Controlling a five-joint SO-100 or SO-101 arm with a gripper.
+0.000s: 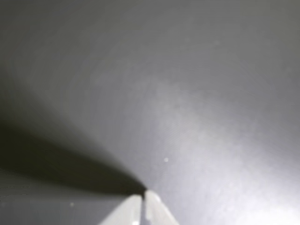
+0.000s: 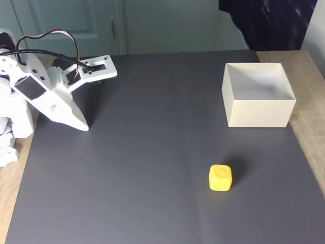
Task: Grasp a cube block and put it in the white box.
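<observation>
While well apart, one cube block (image 2: 220, 178), one white box (image 2: 258, 102).

In the fixed view, a wide stretch of bare dark mat (image 2: 152, 152) is seen between the gripper (image 2: 84, 127) at the far left and the cube block (image 2: 220, 177) at the near right; nothing is placed across it. The cube block is surrounded by open mat on all sides. The white box (image 2: 258, 101) is set at the far right, well apart from the cube block, its top open and its walls upright.
</observation>
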